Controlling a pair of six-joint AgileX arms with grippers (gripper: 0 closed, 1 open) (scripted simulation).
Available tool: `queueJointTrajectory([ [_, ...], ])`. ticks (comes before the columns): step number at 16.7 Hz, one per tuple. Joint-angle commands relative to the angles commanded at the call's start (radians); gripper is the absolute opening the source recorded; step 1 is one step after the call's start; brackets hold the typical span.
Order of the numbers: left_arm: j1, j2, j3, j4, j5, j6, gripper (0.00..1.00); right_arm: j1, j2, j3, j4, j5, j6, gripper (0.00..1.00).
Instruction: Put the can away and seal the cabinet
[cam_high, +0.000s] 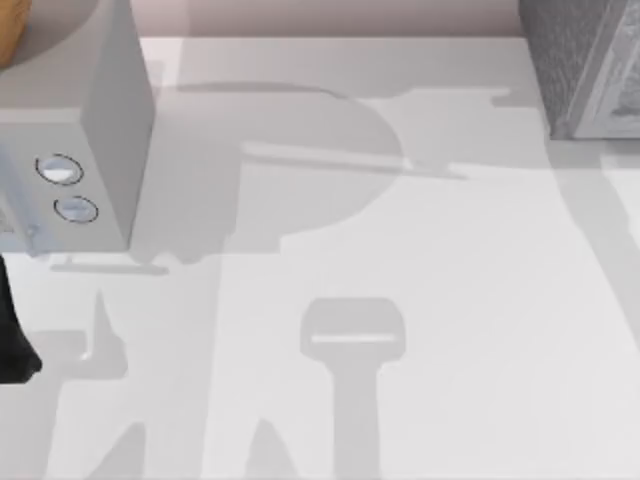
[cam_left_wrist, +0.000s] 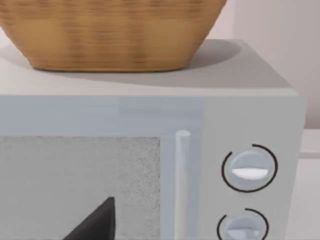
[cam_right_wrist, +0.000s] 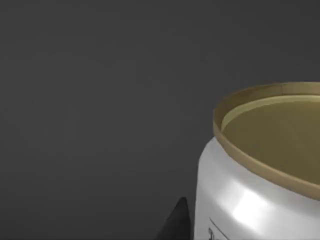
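The can (cam_right_wrist: 260, 175) is seen close up in the right wrist view: white body, dull gold round top, upright, with a plain dark grey surface behind it. One dark fingertip (cam_right_wrist: 176, 225) of my right gripper rises just beside the can's wall; whether it touches is unclear. The grey cabinet (cam_high: 585, 65) stands at the table's far right corner, cut off by the picture's edge. My left arm (cam_high: 12, 340) is a dark shape at the left edge. Its wrist view faces a microwave front, with one dark fingertip (cam_left_wrist: 97, 225) low before the door.
A light grey microwave (cam_high: 95, 130) with two round knobs (cam_left_wrist: 249, 169) and a vertical door handle (cam_left_wrist: 182, 175) stands at the far left. A woven basket (cam_left_wrist: 110, 30) sits on top of it. Arm shadows fall across the white table (cam_high: 450, 300).
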Motion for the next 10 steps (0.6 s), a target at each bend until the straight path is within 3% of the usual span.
queueJointTrajectory([
  [10,0.0,0.0,0.0,0.0,0.0,0.0,1.0,-0.004,0.396,0.409,-0.17,-0.062,0.029,0.0],
])
